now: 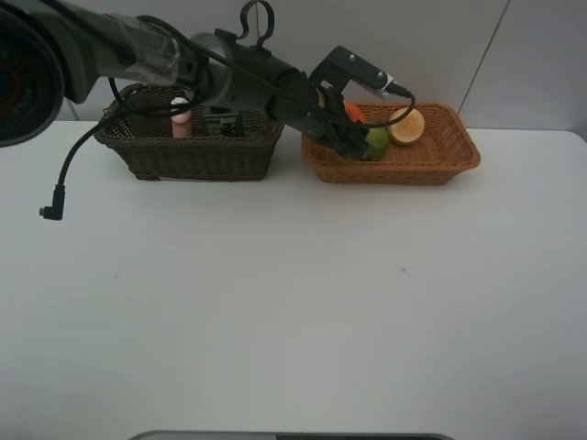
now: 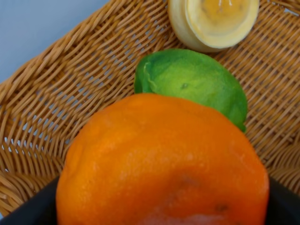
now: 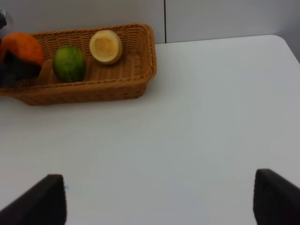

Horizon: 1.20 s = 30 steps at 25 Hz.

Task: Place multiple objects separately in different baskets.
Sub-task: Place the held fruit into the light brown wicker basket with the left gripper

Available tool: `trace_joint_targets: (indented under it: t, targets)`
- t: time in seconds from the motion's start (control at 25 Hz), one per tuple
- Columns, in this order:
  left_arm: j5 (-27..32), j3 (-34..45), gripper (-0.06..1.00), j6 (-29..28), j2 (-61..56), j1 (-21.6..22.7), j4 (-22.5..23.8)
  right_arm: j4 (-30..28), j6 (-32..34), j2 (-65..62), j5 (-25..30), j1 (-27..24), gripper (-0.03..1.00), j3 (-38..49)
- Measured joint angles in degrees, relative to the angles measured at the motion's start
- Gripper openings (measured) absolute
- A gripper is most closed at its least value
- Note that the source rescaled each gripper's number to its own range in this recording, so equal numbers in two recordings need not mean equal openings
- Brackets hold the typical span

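From the high camera I see a white table (image 1: 293, 312) with two wicker baskets at its far side. The dark brown basket (image 1: 188, 156) stands on the left; a pink bottle with a white cap (image 1: 181, 122) stands upright in it, and beside it is a dark flat thing (image 1: 223, 124) that I cannot read well. The light tan basket (image 1: 394, 151) lies just to its right, its long side running left to right. The left arm reaches across into this basket, and the left claw (image 1: 347, 128) is over its left end with the orange fruit (image 1: 353, 112) at it. The green lime (image 1: 376, 142) and a pale yellow round fruit (image 1: 406, 126) lie next to it.

In the left wrist view the orange fruit (image 2: 164, 164) fills the picture, rough-skinned, sitting between the dark jaws, which stand wide around it. The lime (image 2: 192, 84) shows behind it, its long axis slanted.

In the right wrist view the right claw (image 3: 159, 199) hangs over the bare table (image 3: 197, 117), fingers (image 3: 40, 201) apart, holding nothing.
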Motion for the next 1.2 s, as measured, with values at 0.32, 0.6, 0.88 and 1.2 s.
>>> trace_joint_targets:
  t: [0.32, 0.6, 0.88, 1.2]
  targets:
    - [0.06, 0.0, 0.91, 0.0, 0.0, 0.0, -0.22, 0.0, 0.0, 0.0, 0.0, 0.0, 0.69, 0.0]
    - [0.38, 0.0, 0.91, 0.0, -0.05, 0.0, -0.22, 0.0, 0.0, 0.0, 0.0, 0.0, 0.69, 0.0]
    - [1.71, 0.0, 0.91, 0.0, -0.09, 0.0, -0.22, 0.0, 0.0, 0.0, 0.0, 0.0, 0.69, 0.0]
    - [1.31, 0.0, 0.99, 1.77, -0.17, 0.0, -0.17, 0.0, 0.0, 0.0, 0.0, 0.0, 0.69, 0.0]
